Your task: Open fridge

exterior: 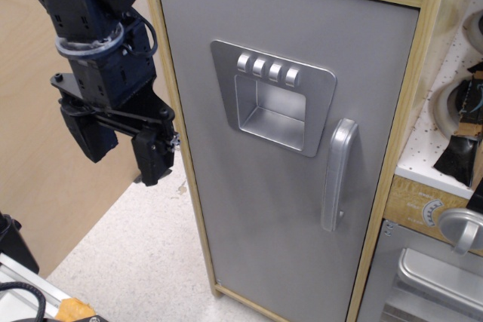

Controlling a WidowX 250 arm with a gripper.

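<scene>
Observation.image: speckled white floor (pixel 143 254), plywood wall (pixel 38 148), fridge (pixel 279 186) shut.

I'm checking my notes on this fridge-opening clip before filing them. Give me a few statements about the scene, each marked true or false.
1. The fridge door is closed. True.
2. The claw is clamped on the vertical handle. False: it hangs in the air left of the fridge, apart from the handle.
3. The dispenser panel has four buttons along its top. True.
4. The handle sits on the door's left side. False: it is near the right edge, below and right of the panel.
5. The claw holds nothing. True.
</scene>
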